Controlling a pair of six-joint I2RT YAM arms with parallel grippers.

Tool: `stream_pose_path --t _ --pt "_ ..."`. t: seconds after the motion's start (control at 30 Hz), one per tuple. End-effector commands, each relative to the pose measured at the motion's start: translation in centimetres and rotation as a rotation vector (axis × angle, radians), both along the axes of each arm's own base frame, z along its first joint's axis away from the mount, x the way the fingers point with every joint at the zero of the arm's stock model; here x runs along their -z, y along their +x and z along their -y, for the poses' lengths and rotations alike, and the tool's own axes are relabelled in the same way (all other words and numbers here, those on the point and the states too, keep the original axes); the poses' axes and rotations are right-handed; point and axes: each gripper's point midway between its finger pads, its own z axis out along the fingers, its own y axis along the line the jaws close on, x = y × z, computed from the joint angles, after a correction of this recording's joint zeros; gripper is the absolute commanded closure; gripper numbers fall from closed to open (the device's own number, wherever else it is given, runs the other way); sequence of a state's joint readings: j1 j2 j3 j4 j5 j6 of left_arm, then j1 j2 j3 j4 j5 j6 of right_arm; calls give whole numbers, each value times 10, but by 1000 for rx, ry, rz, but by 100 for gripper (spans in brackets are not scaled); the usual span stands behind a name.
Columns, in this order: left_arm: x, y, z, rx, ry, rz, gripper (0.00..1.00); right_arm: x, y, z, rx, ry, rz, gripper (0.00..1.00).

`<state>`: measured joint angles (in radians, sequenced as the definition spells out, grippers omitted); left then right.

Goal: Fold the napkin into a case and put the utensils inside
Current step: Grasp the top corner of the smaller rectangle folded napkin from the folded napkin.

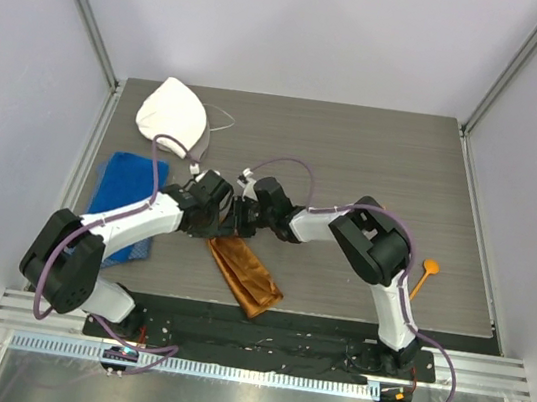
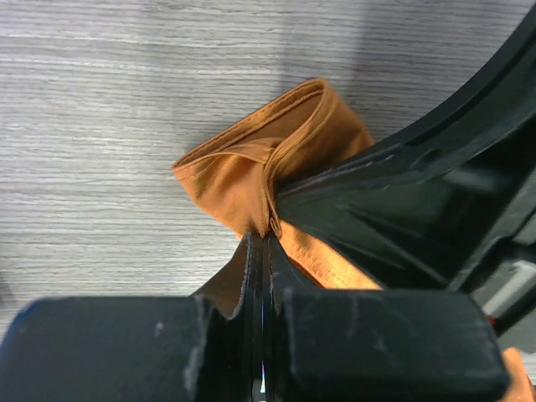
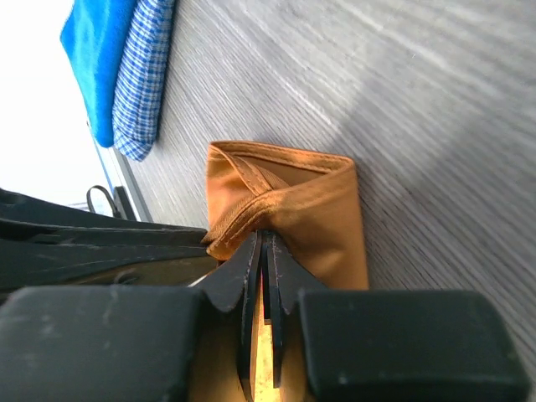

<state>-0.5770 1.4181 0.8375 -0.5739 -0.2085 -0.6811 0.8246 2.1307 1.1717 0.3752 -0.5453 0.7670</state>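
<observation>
Fold in hand: left tool [image 2: 265, 244] and right tool [image 3: 264, 243] both pinch far end of rust-orange fabric napkin [image 1: 245, 276], centre-near on bench [image 1: 386, 158]. Orange plastic spoon [image 1: 423, 275] lies right. Next move likely needs matched carry-over.

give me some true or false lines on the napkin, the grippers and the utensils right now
1. The left gripper and the right gripper are both shut on the napkin. True.
2. The napkin lies spread out flat in a single layer. False: it is folded into a narrow layered strip, and both grippers pinch it at its far end.
3. The utensils are tucked inside the napkin. False: an orange utensil lies in the open, well to the right of the napkin and apart from it.
4. The blue towel lies to the left of the napkin. True.
</observation>
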Motion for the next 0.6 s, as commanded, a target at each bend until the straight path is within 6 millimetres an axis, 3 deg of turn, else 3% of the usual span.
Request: stream_pose_path --t 0.0,0.27,0.4,0.47,0.57 --pt "-9 15 2 -55 -33 84 100 -5 -15 -18 -50 34 23 87" --pt "-26 26 -7 -126 -39 161 100 12 -26 -3 -68 -47 68 88" --pt "-22 24 -5 -116 -52 139 100 17 -38 -9 -107 -16 43 87" --pt "-14 18 0 -112 -80 108 100 20 -33 -14 -102 -4 32 87" --pt "-4 11 4 -108 -106 79 100 5 -18 -27 -78 79 2 87"
